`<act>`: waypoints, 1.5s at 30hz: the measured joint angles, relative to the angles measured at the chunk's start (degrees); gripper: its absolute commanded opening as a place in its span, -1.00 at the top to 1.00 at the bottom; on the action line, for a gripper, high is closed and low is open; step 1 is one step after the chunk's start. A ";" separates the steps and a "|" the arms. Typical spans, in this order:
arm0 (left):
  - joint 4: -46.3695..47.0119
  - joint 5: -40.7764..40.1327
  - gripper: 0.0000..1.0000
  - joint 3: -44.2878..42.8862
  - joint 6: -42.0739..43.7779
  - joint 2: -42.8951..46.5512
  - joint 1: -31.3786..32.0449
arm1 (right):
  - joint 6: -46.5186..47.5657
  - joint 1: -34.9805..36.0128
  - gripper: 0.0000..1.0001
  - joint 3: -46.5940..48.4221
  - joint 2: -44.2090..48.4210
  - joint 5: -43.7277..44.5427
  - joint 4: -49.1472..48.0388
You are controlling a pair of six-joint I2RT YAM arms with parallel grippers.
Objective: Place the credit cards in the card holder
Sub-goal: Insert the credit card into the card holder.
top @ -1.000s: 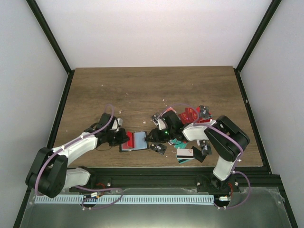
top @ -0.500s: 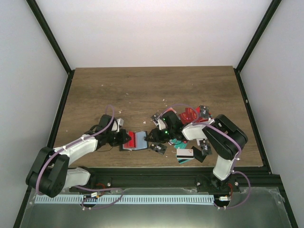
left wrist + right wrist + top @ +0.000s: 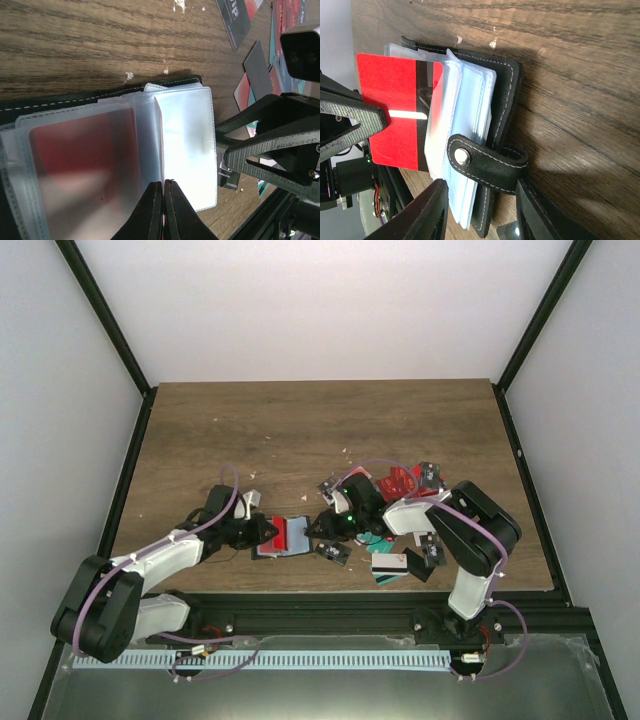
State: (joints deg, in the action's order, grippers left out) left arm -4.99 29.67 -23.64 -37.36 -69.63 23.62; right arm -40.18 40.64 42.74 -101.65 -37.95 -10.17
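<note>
Snagging is what we are risking: left hand [image 3: 163, 200] pinching the red card [image 3: 395, 110] partly inside a clear sleeve [image 3: 438, 95] of the card holder [image 3: 506, 100] open on the bench [image 3: 560, 50], right hand [image 3: 479, 210] spread astride its snap tab [image 3: 480, 162], any tilt catching the lip.

White lettering on a dark card [image 3: 235, 20] looks like "VIP" (blurred, partly cut off).
</note>
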 measured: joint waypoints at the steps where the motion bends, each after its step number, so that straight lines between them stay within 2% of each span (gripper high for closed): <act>1: 0.50 0.26 0.92 0.28 -0.13 0.00 0.00 | 0.02 0.00 0.21 0.00 0.00 0.00 0.00; 11: 5.07 1.27 0.92 2.84 -1.38 -0.63 0.00 | 0.02 -0.07 0.21 0.00 -0.44 -0.24 -0.42; 19: 4.39 -0.02 0.92 2.86 -1.86 -1.16 0.00 | 0.02 -0.46 0.21 -0.02 -0.63 -0.57 -0.39; 45: 4.59 -1.29 0.92 4.98 -10.93 0.87 0.00 | 0.02 -0.85 0.25 0.66 -2.03 -2.51 -1.14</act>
State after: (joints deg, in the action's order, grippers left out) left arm -0.40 28.38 -18.65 -48.29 -68.75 23.62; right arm -40.16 39.79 43.40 -103.68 -40.47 -11.31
